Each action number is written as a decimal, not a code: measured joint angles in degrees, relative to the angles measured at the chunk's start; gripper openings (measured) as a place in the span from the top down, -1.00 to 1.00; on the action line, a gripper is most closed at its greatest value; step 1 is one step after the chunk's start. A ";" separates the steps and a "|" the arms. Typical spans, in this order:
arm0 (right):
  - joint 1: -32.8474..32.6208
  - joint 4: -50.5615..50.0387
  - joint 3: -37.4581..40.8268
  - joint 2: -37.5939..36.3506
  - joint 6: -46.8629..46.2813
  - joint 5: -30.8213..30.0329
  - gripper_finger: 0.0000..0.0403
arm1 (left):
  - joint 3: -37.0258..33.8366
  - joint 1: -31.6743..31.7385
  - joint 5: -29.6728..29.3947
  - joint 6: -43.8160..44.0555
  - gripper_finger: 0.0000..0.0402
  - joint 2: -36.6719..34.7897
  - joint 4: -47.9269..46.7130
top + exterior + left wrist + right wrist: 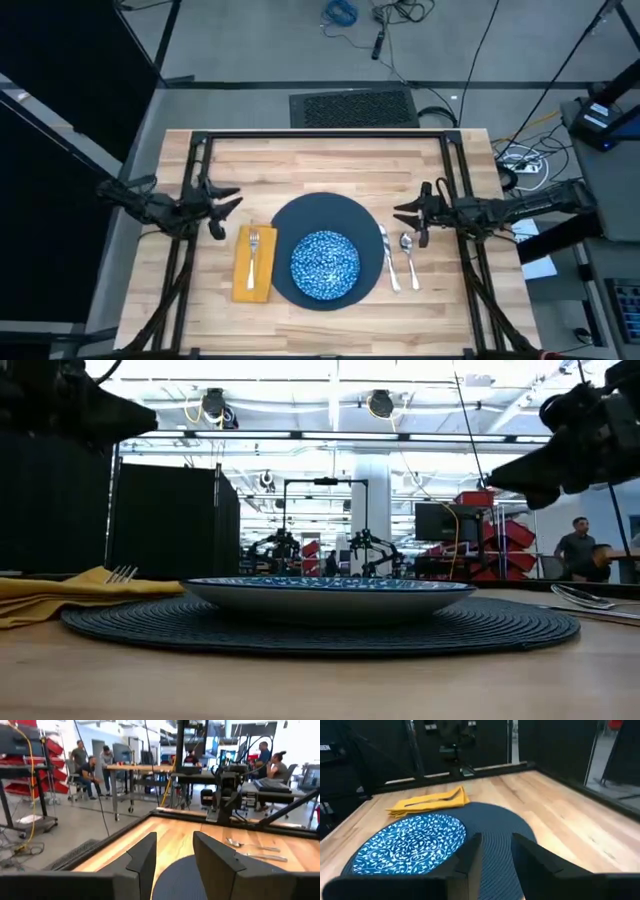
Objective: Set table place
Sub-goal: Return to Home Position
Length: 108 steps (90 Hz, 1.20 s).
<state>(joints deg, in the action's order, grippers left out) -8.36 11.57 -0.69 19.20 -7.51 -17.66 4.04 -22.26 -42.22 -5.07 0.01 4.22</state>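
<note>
The blue-and-white dish [325, 264] looks hard and breakable; I'd lift it by its rim. It sits on a dark round mat [300, 215] on the bench [300, 165]. The yellow napkin [243, 285] is soft; the fork [254, 248], knife [388, 262] and spoon [408, 255] look thin and slippery. Left jaws and right jaws hang released, empty, either side.

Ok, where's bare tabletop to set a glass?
Widest: pale wood table strip between the black frame bar and dark round woven mat, flanked by the open left gripper and right gripper. Also the corner right of the silver spoon. Crowded: yellow cloth napkin, mat, silver knife, spoon.
</note>
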 joint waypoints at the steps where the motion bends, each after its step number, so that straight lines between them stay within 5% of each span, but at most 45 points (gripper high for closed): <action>1: 0.00 0.01 0.00 -0.07 0.02 0.01 0.53 | -0.24 0.00 -0.29 -0.01 0.43 0.00 0.39; 30: 0.00 -1.10 0.00 0.02 -0.82 1.40 0.53 | -3.55 0.02 1.52 -2.00 0.43 0.00 10.09; 49: 0.00 -1.11 -0.01 0.04 0.19 1.24 0.53 | -3.57 0.71 6.99 -1.58 0.43 0.02 1.82; 69: 0.05 1.04 -0.05 0.04 4.82 1.24 0.53 | -3.57 6.69 11.53 -3.43 0.43 0.00 4.49; 108: 0.63 -1.67 -0.11 0.05 2.34 1.50 0.53 | -3.59 20.67 31.74 3.31 0.43 0.02 -2.06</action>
<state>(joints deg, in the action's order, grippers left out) -7.73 9.89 -0.80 19.26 -5.17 -16.17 0.45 -1.60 -10.49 -1.76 0.03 2.17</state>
